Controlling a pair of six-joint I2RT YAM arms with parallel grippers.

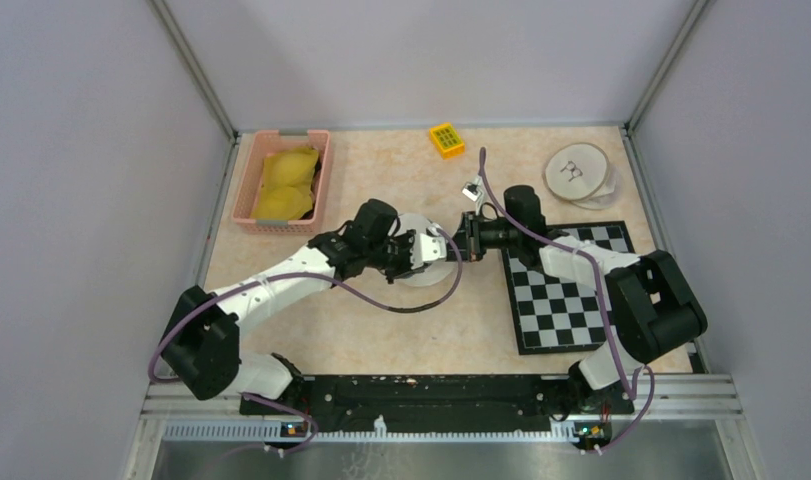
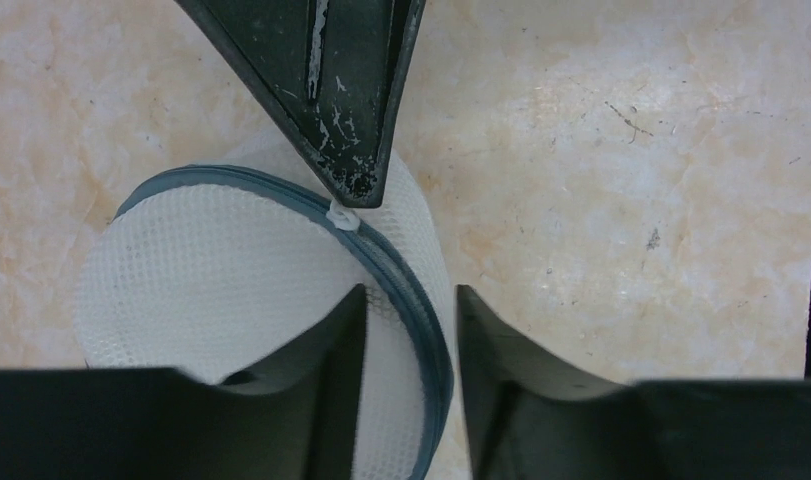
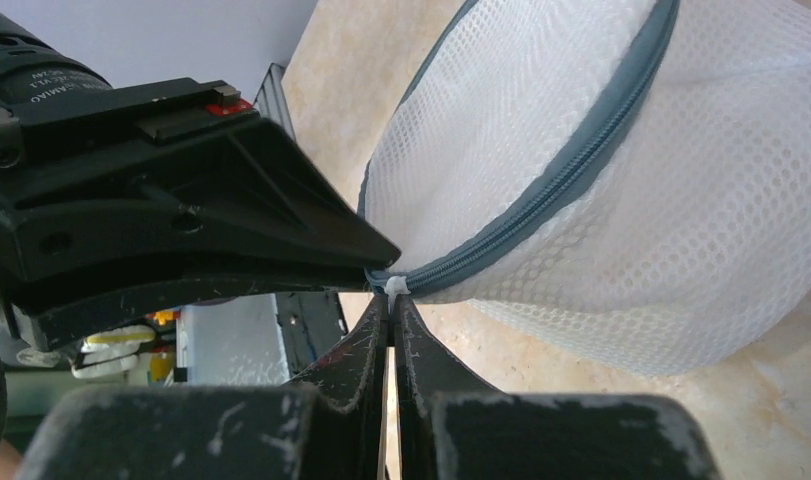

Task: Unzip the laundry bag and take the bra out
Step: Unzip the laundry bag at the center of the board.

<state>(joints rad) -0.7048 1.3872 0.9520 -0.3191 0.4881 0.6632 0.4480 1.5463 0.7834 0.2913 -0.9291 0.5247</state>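
1. The laundry bag [image 2: 211,280], a round white mesh pouch, is lying on the counter [image 1: 381,330] near its middle, between the two arms.
2. A grey zipper [image 3: 571,170] is running around the bag's rim. The stretch in view is sitting closed.
3. The right gripper [image 3: 393,300] is reaching in from the right. Its fingers are pressing together on the small white zipper pull [image 3: 395,287], which is sitting at the bag's edge facing this arm.
4. The left gripper [image 2: 411,296] is reaching in from the left, over the bag. Its fingers [image 2: 336,340] are standing apart and straddling the zipper band just beside the pull. One finger is lying over the mesh. The other is sitting outside the rim, with a strip of white mesh showing between it and the zipper.
5. The tips of the two grippers are sitting just beside each other at the pull.
6. What the bag is holding cannot be told through the mesh.
7. A pink basket [image 1: 243,186] is standing at the far left of the counter, and a checkerboard mat [image 1: 566,295] is lying to the right under the right arm.
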